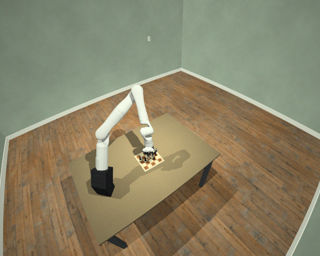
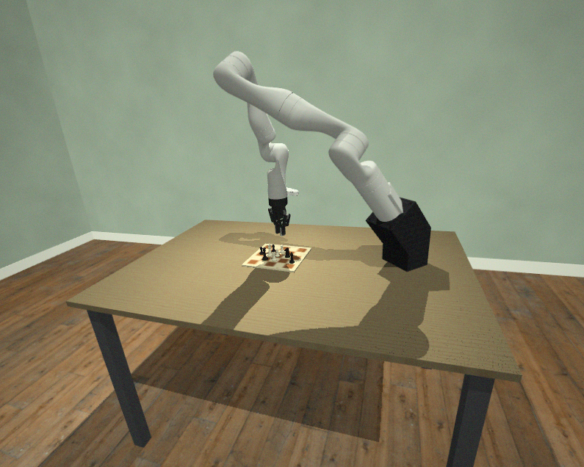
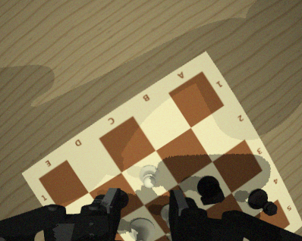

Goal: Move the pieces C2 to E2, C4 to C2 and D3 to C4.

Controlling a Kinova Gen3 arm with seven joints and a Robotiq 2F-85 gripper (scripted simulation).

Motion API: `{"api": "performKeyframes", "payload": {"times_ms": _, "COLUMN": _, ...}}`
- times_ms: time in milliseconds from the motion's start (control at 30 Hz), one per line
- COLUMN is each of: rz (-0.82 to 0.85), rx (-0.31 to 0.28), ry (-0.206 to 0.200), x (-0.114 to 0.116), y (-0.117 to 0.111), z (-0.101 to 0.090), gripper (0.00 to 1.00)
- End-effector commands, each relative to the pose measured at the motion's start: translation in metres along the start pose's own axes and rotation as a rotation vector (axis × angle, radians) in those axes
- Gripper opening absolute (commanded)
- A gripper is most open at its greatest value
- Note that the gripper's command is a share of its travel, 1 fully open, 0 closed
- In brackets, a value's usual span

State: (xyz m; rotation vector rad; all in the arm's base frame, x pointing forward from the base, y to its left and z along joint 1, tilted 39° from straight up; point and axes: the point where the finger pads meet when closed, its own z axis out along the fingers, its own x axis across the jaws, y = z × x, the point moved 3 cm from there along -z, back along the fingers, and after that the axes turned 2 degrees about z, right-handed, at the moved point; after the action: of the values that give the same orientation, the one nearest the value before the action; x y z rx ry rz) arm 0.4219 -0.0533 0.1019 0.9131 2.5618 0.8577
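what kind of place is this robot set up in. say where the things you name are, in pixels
Probably a lab-like room or robot test space: a white jointed robot arm (image 1: 117, 113) (image 2: 294, 111) is mounted by a black angular base (image 1: 102, 178) (image 2: 405, 239) on a wooden table (image 1: 182, 132) (image 2: 181, 296), within plain green walls (image 1: 85, 54) (image 2: 408, 75).

On the chessboard (image 1: 145, 170) (image 2: 249, 266) (image 3: 202, 62), row 1 offers bare squares. The white pawn (image 1: 150, 160) (image 2: 281, 248) (image 3: 149, 177) on C2 and black knight (image 1: 145, 159) (image 2: 286, 252) (image 3: 210, 189) on B3 obstruct low passage; open air (no contact) separates the gripper (image 1: 150, 154) (image 2: 280, 233) (image 3: 145, 204) from pieces below.
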Motion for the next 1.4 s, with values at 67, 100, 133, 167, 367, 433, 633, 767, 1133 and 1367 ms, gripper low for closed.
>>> {"api": "performKeyframes", "payload": {"times_ms": 67, "rz": 0.002, "rx": 0.001, "ry": 0.006, "x": 0.002, "y": -0.001, "z": 0.009, "gripper": 0.34}}
{"api": "performKeyframes", "payload": {"times_ms": 100, "rz": 0.002, "rx": 0.001, "ry": 0.006, "x": 0.002, "y": -0.001, "z": 0.01, "gripper": 0.34}}
{"api": "performKeyframes", "payload": {"times_ms": 133, "rz": 0.002, "rx": 0.001, "ry": 0.006, "x": 0.002, "y": -0.001, "z": 0.012, "gripper": 0.34}}
{"api": "performKeyframes", "payload": {"times_ms": 167, "rz": 0.002, "rx": 0.001, "ry": 0.006, "x": 0.002, "y": -0.001, "z": 0.014, "gripper": 0.34}}
{"api": "performKeyframes", "payload": {"times_ms": 367, "rz": 0.002, "rx": 0.001, "ry": 0.006, "x": 0.002, "y": -0.001, "z": 0.02, "gripper": 0.34}}
{"api": "performKeyframes", "payload": {"times_ms": 433, "rz": 0.002, "rx": 0.001, "ry": 0.006, "x": 0.002, "y": -0.001, "z": 0.023, "gripper": 0.34}}
{"api": "performKeyframes", "payload": {"times_ms": 633, "rz": 0.002, "rx": 0.001, "ry": 0.006, "x": 0.002, "y": -0.001, "z": 0.031, "gripper": 0.34}}
{"api": "performKeyframes", "payload": {"times_ms": 767, "rz": 0.002, "rx": 0.001, "ry": 0.006, "x": 0.002, "y": -0.001, "z": 0.034, "gripper": 0.34}}
{"api": "performKeyframes", "payload": {"times_ms": 1133, "rz": 0.002, "rx": 0.001, "ry": 0.006, "x": 0.002, "y": -0.001, "z": 0.038, "gripper": 0.34}}
{"api": "performKeyframes", "payload": {"times_ms": 1367, "rz": 0.002, "rx": 0.001, "ry": 0.006, "x": 0.002, "y": -0.001, "z": 0.039, "gripper": 0.34}}
